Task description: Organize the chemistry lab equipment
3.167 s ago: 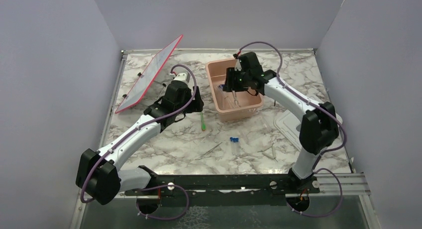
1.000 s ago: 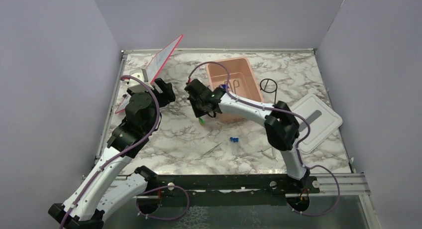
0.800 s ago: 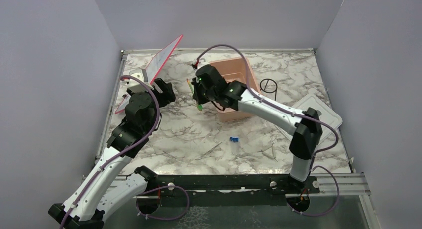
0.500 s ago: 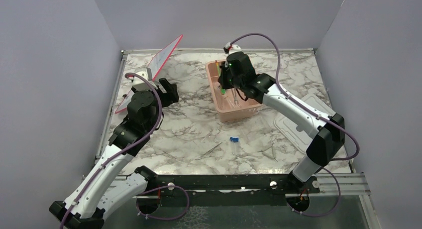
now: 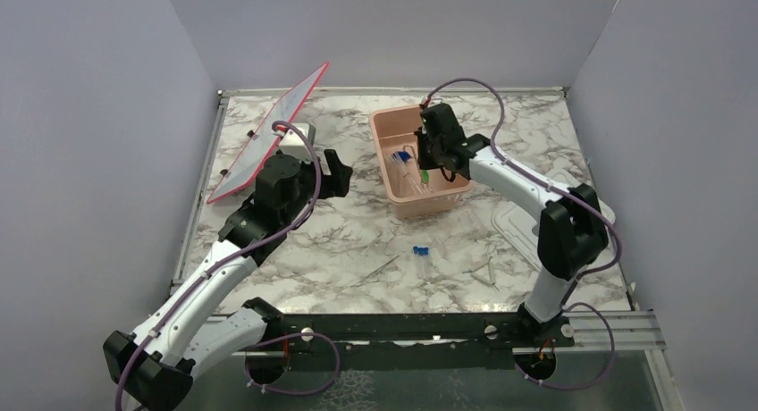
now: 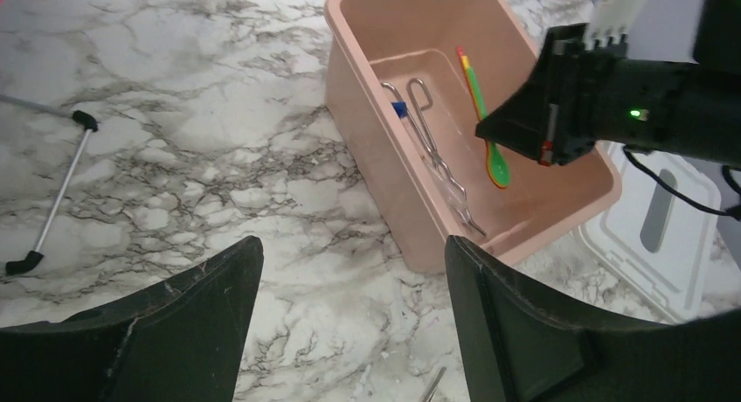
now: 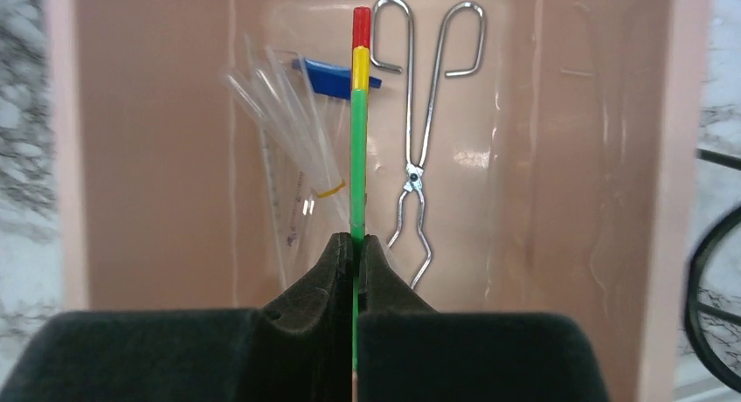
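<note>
My right gripper is shut on the green-yellow stick, which hangs over the inside of the pink tub. The stick's green spoon end points down. In the tub lie metal tweezers, thin clear pipettes and a blue-capped tube. From above, the right gripper is over the tub's middle. My left gripper hovers open and empty over the marble, left of the tub. One blue-capped tube and thin clear pieces lie on the table in front.
The red-edged panel leans at the back left, with a black-tipped rod under it. The white lid lies right of the tub, partly under the right arm. A black wire ring stands just right of the tub.
The right gripper lifted the green-yellow stick from the table left of the tub and carried it over the tub. The left arm swung right, its jaws opening slightly wider.
</note>
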Robot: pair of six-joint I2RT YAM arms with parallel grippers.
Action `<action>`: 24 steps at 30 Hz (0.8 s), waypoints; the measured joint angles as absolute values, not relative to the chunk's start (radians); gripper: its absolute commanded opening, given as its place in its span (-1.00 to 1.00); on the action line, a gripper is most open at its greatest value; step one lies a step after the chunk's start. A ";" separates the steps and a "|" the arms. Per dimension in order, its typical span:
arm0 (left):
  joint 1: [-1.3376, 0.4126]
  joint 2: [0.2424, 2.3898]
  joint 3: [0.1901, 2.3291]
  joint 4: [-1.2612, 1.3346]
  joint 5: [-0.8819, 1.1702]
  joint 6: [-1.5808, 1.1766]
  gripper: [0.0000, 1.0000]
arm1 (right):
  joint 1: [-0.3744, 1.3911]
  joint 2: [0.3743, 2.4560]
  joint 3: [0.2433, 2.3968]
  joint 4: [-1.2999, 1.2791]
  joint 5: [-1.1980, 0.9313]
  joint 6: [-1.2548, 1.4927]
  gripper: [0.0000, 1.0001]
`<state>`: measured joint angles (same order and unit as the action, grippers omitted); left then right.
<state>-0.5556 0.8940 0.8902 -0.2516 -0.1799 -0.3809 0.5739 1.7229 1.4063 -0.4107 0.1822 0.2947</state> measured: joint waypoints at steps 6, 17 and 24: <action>-0.556 0.920 0.874 -0.253 -0.107 -0.372 0.87 | 0.574 1.861 1.407 -0.410 0.178 0.278 -0.91; -0.556 0.936 0.871 -0.253 -0.068 -0.362 0.89 | 0.574 1.898 1.407 -0.413 0.065 0.260 -0.83; -0.556 0.954 0.871 -0.253 -0.067 -0.358 0.89 | 0.574 1.898 1.416 -0.426 -0.047 0.281 -0.41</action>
